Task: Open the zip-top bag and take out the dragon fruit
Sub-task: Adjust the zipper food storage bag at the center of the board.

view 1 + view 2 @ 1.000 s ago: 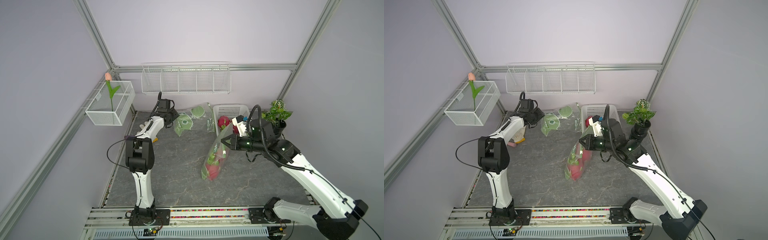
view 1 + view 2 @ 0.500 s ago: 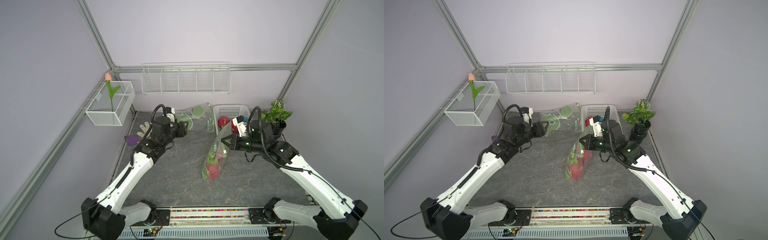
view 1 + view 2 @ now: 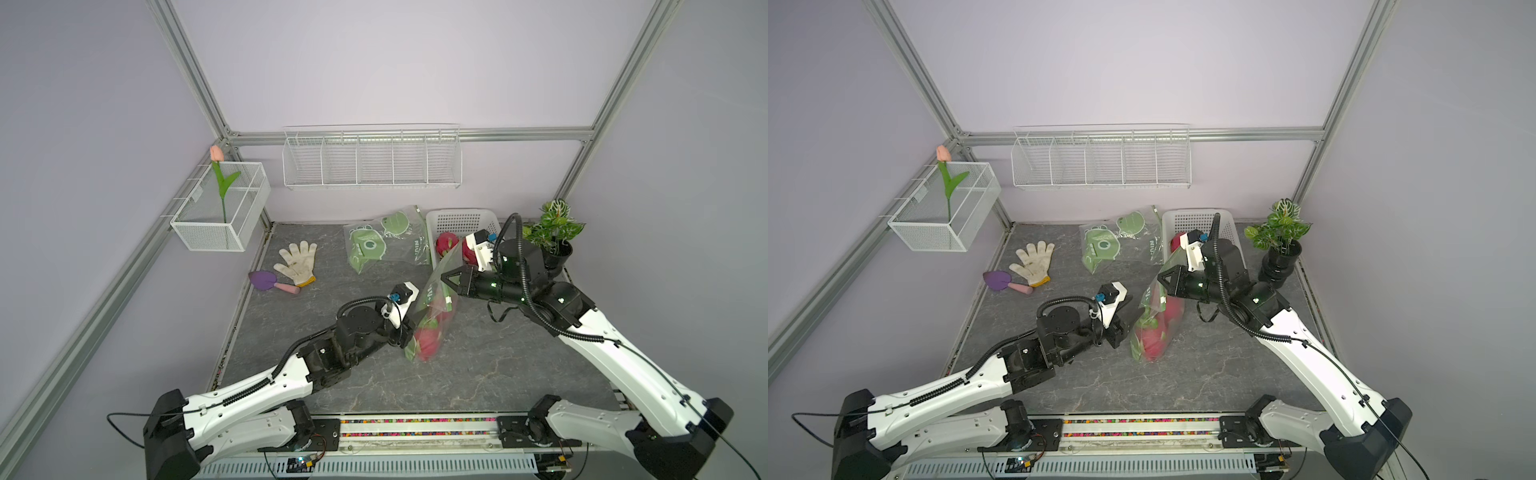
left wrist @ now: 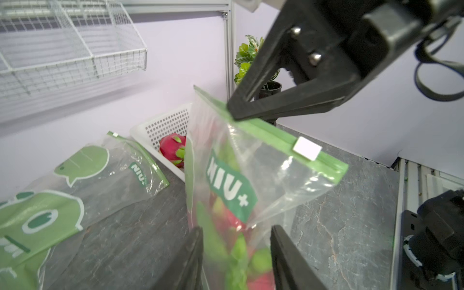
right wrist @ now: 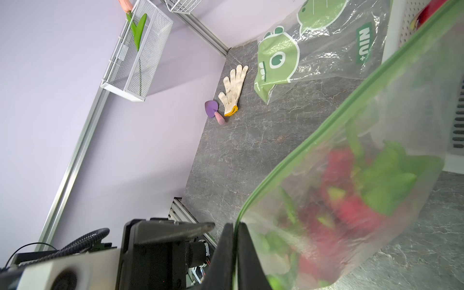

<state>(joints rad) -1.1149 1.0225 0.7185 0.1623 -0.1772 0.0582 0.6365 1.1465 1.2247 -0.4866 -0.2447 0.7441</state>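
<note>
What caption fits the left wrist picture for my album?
The right gripper pinches the green strip of the zip-top bag; the open left gripper flanks the dragon fruit inside.

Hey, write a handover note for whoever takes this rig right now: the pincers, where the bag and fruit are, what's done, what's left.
Right pincer: shut on the green zip strip, holding the zip-top bag up.
Left pincer: jaws apart either side of the bag's lower half; grip not confirmed.
Dragon fruit: inside the bag; more in the white basket.
Done: bag gripped at its top.
Left: open the zip, which looks sealed, then take the fruit out.
</note>
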